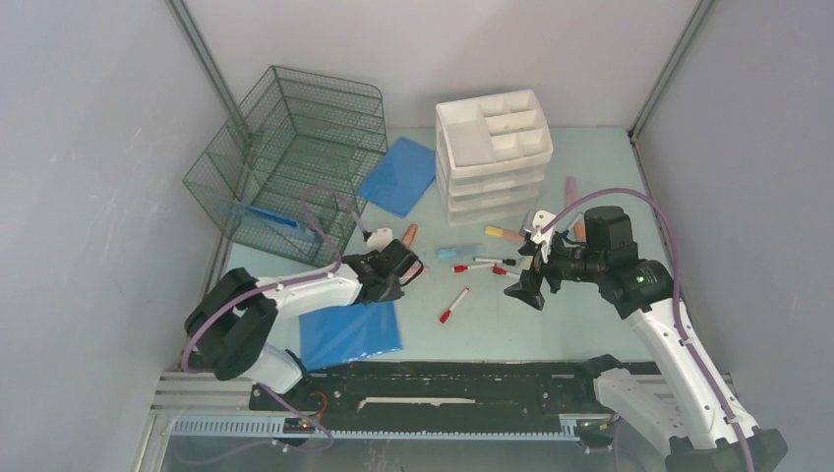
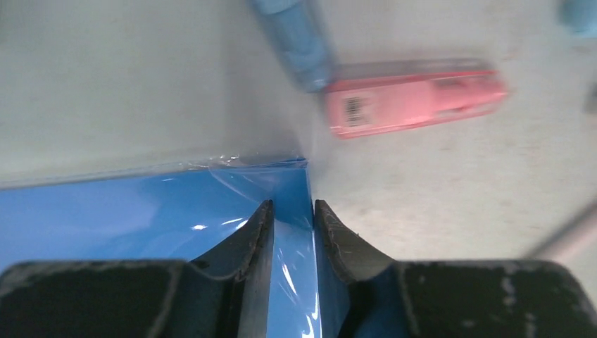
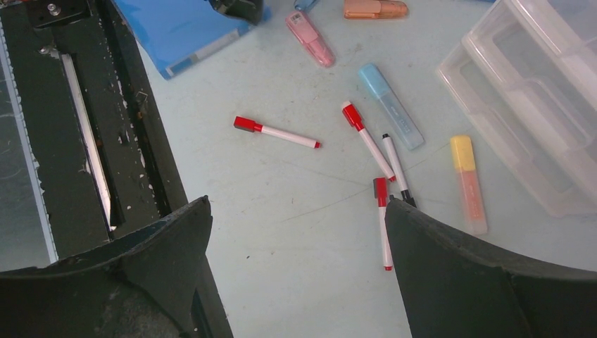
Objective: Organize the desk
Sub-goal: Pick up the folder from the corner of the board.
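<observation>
The desk (image 1: 492,329) is the pale green top that spreads out beyond the black rail (image 1: 443,379) at its near edge, with grey walls on its other three sides.

The left gripper (image 2: 288,211) is low at the near left of the desk. Its jaws are drawn almost together on the right edge of the near blue folder (image 1: 349,332), just below that folder's far right corner. The folder lies flat by the near edge. A pink highlighter (image 2: 415,98) lies just beyond the corner, apart from the folder.

The right gripper (image 3: 296,282) hangs above the middle of the desk with its jaws spread wide and nothing between them. Under it lies a loose group of three thin pens (image 3: 384,169), two with red caps and one with a black tip. A fourth red-capped pen (image 3: 274,132) lies alone, nearer the near edge. A light blue highlighter (image 3: 391,105) lies just beside the group. A yellow and orange highlighter (image 3: 468,183) is close to the white drawer unit (image 1: 492,147), which stands by the far edge. An orange highlighter (image 1: 409,234) lies farther left.

A wire tray rack (image 1: 295,157) fills the far left corner. A far blue folder (image 1: 398,177) lies flat between the rack and the drawer unit. A pink pen (image 1: 569,192) lies to the right of the drawer unit.
</observation>
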Robot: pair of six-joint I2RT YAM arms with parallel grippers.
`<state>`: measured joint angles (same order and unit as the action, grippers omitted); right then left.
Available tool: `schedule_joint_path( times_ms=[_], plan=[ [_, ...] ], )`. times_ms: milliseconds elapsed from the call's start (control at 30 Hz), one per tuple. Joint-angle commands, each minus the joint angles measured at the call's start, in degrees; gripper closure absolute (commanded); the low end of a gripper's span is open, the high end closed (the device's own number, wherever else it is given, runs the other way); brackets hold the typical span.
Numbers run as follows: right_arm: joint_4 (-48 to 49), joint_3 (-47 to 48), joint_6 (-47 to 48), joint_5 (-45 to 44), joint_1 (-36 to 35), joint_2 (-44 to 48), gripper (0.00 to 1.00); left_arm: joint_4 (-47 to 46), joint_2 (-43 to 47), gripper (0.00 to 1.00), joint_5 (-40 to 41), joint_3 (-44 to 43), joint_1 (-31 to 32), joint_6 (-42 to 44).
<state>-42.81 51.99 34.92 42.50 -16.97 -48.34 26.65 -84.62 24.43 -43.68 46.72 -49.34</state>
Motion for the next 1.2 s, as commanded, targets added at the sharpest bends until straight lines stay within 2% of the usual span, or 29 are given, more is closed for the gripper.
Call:
schedule_joint_path(
  times_ms=[0, 33, 200, 300, 400, 533, 700, 800, 933, 1033, 1167],
  plan=[
    [0.5, 0.0, 1.2, 0.5, 0.1, 0.4, 0.0, -7.4, -2.4, 0.7, -10.7, -3.3, 0.7, -0.1],
    [0.5, -0.1, 1.3, 0.5, 0.2, 0.4, 0.0, -7.3, -1.9, 0.69, -10.9, -3.9, 0.8, 0.1],
    [0.5, -0.1, 1.4, 0.5, 0.2, 0.1, 0.0, -5.8, 7.0, 0.49, -9.9, -2.9, 1.3, 1.3],
    [0.4, -0.1, 1.4, 0.6, 0.0, 0.0, 0.0, -4.6, 12.8, 0.43, -10.6, -0.3, 1.7, 2.3],
    [0.2, 0.0, 1.4, 0.8, -0.2, -0.4, 0.0, -3.8, 17.6, 0.42, -12.3, 3.0, 3.4, 2.3],
    [0.3, 0.0, 1.4, 0.9, -0.7, -1.0, 0.0, -2.5, 23.2, 0.4, -12.4, 7.0, 9.8, -1.3],
    [0.7, -0.3, 1.3, 0.8, -1.7, -1.5, 0.0, -17.1, 34.4, 0.39, -13.7, 18.2, 18.7, -11.8],
    [1.0, -0.6, 1.3, 0.7, -2.0, -1.6, 0.0, -12.6, 38.2, 0.39, -10.4, 18.8, 21.5, -11.6],
    [0.8, -0.5, 1.5, 0.8, -2.3, -1.5, 0.0, 2.2, 35.6, 0.39, -7.4, 13.3, 23.5, -5.6],
    [0.8, -0.5, 1.6, 0.8, -2.3, -1.4, 0.0, 13.3, 26.2, 0.38, -2.4, 4.2, 28.3, 0.0],
    [0.7, -0.6, 2.1, 1.0, -2.1, -1.0, 0.0, 22.0, 10.2, 0.39, 6.5, -7.3, 36.1, 7.6]
  ],
)
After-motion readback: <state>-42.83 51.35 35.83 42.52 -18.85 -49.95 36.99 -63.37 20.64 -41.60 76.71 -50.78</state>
